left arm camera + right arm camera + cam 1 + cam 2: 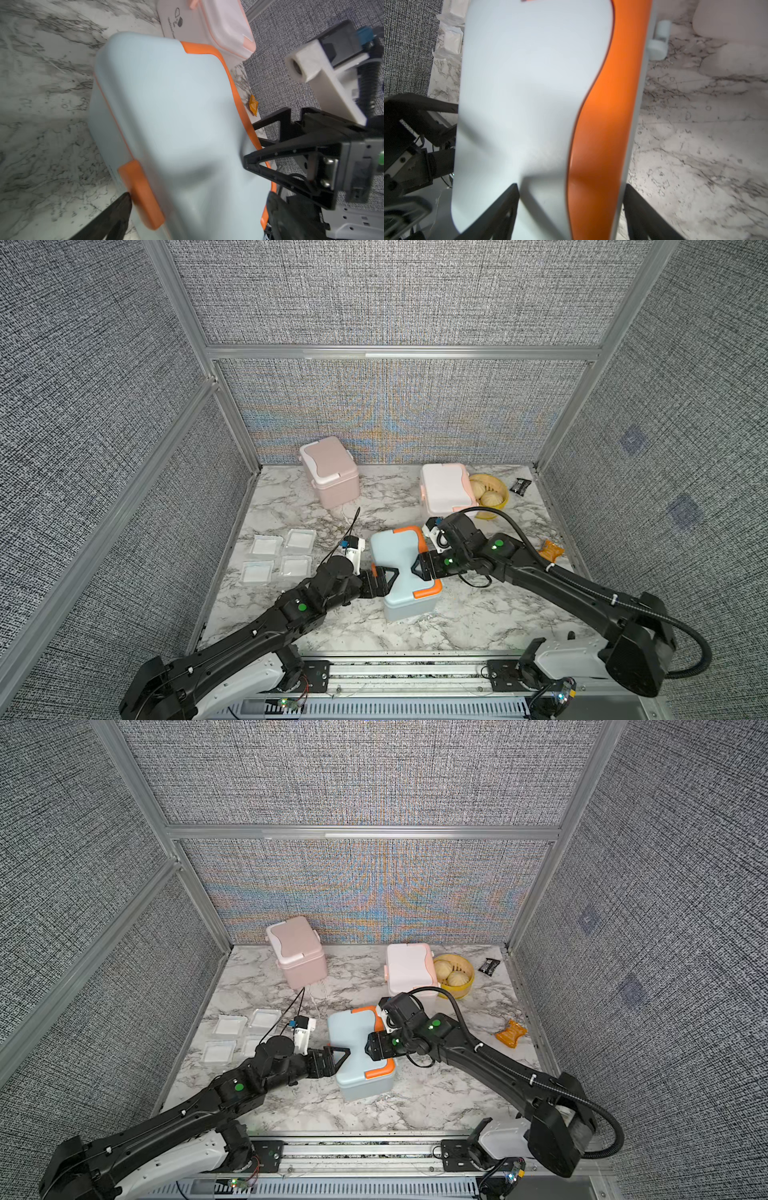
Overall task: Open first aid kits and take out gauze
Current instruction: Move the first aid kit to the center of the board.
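Presently: four wrapped gauze pads (266, 546) flat on desk (478, 614); left jaws wide open, empty, flanking light blue kit (399, 556) mid-desk; right jaws part-open astride its orange trim (604, 124), not visibly clamped; shell probably rigid, slick, light, best taken at orange latch (141, 195).

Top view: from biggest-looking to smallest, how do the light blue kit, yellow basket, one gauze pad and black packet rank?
1. light blue kit
2. yellow basket, partly hidden behind the white kit
3. gauze pad, clearly smaller than the basket
4. black packet
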Tool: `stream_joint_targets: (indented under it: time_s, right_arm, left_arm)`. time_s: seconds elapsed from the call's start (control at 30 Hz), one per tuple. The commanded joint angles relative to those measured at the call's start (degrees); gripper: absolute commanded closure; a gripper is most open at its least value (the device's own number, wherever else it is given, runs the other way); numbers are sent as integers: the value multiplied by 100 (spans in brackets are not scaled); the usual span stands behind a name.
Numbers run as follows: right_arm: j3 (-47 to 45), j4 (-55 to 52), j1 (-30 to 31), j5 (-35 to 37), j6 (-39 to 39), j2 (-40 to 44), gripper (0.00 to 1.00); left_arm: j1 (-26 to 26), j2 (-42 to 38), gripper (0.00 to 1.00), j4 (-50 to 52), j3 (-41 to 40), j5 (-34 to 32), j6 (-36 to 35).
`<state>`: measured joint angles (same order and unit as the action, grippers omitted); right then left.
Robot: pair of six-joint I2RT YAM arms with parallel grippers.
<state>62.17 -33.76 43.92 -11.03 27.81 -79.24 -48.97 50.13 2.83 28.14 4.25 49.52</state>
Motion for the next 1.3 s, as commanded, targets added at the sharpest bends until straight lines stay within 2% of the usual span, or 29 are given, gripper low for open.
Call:
stream_joint_targets:
  time_s: [0.0,0.2,0.43,0.53,0.6,0.73,0.87,1.1,1.27]
  right_arm:
    - [252,218,62,-58,-29,-384,23]
    - [1058,197,26,108,-78,-1122,24]
    - [2128,41,-299,142,-187,-2028,25]
    - [2661,-232,-418,109,-323,-2275,22]
    - [2900,-465,-459,151,-435,-2259,17]
    - [2812,-743,-477,353,-621,-1731,6]
    - [2132,-760,-373,275,-713,-977,2]
    - [812,-762,643,369,-637,511,3]
    - [352,-452,1485,54,-435,703,4]
  left_arm:
    - [230,39,0,-242,-26,-2,-113]
    - [861,814,0,-960,207,446,-169]
    - [1367,2350,0,-1708,1093,750,-219]
    - [1641,2877,0,-1707,1553,848,-202]
    - [1787,2991,0,-1564,1722,934,-89]
    - [1914,2782,0,-1417,1587,900,-187]
    - [2038,2244,0,-1184,1247,751,-335]
    - [2051,1162,0,-479,766,835,-381]
    - [2053,638,0,-239,567,1046,-323]
